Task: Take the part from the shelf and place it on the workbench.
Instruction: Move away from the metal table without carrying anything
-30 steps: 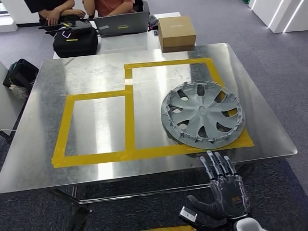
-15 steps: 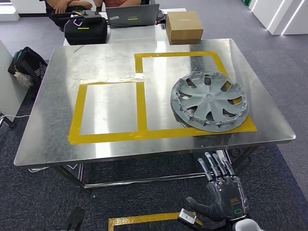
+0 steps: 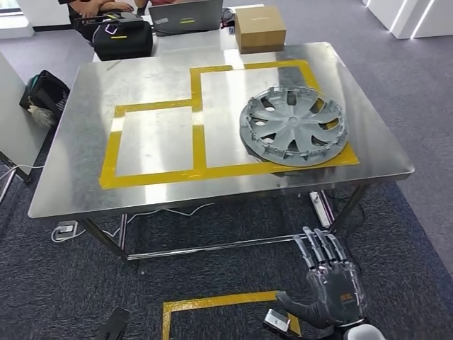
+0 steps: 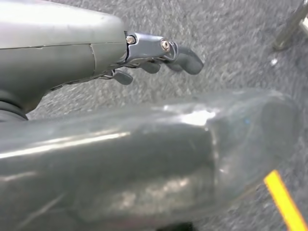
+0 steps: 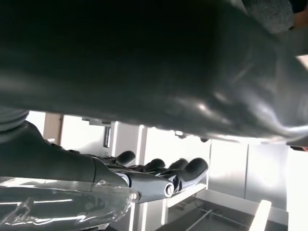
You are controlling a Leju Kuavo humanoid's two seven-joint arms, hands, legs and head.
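Head view: high on the body, angled forward and down over the steel workbench (image 3: 75,177) and grey carpet (image 3: 64,297), from a little way off. Left wrist view: close behind the left hand (image 4: 160,53), facing that same carpet (with a strip of yellow floor tape (image 4: 285,199)). Right wrist view: tight behind the right hand (image 5: 160,175), facing pale panels.

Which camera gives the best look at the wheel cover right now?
The head view: the wheel cover lies whole and unobstructed on the metal table. Both wrist views show none of it, just hands, carpet and background.
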